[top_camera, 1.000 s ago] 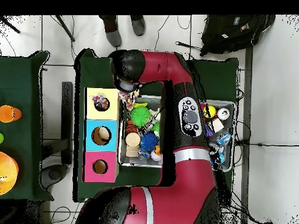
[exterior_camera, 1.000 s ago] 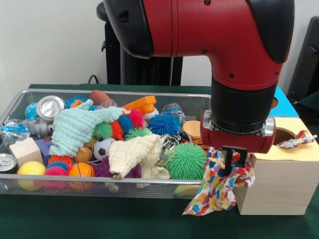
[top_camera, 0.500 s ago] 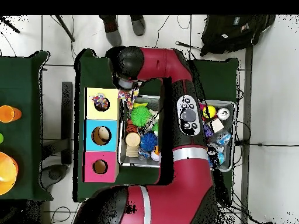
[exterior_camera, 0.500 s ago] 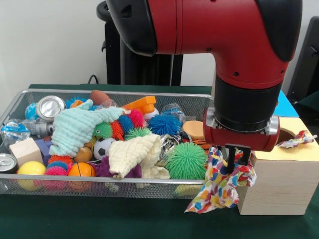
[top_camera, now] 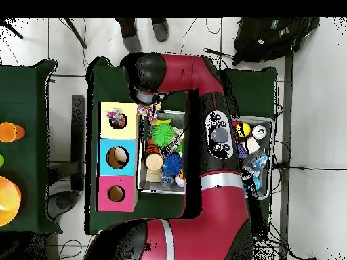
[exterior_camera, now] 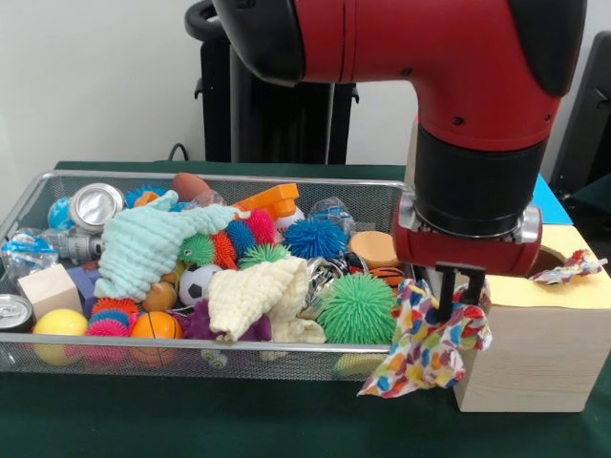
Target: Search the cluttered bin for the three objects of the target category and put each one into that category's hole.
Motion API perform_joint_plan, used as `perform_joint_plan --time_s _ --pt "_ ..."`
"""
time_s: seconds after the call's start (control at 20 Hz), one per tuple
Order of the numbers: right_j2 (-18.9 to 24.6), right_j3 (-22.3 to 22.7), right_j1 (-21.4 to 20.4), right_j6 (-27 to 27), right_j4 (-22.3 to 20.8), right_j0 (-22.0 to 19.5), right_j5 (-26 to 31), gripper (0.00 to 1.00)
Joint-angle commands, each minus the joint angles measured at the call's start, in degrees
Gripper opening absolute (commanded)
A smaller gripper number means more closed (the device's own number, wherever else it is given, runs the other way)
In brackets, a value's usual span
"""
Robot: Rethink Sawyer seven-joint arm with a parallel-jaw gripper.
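Leftmost, a pale green cloth [exterior_camera: 153, 243] and a cream cloth [exterior_camera: 258, 296] lie atop the toys in the wire bin [exterior_camera: 205, 355]. Beside its right end, the gripper [exterior_camera: 458, 303] pinches a multicoloured cloth [exterior_camera: 425, 348], hanging against the wooden box [exterior_camera: 535, 348] below its yellow-topped hole [exterior_camera: 546, 260].

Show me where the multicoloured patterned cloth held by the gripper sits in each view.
Front view: the patterned cloth hangs from the gripper, lower right, against the wooden box.
Overhead view: the cloth shows just below the arm's end, beside the yellow section.
Shared landmark: the yellow-topped hole.
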Motion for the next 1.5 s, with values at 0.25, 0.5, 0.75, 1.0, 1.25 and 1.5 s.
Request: perform_joint_plan --time_s 0.25,0.5,0.75,1.0,1.25,1.5 --pt "-1.3 8.6 -3.8 3.1 1.3 0.3 5.6 0.0" --pt "-1.6 10.1 -4.8 4.2 2.0 0.5 6.3 0.0" --pt "-2.1 10.7 -5.5 4.8 2.5 0.8 6.8 0.0" --pt "-2.8 11.2 -6.1 5.1 3.0 1.1 7.2 0.0" --pt "-3.3 11.3 -6.6 4.8 3.4 1.1 7.9 0.0" --pt "-3.9 13.3 -8.0 5.0 4.2 1.0 7.6 0.0"
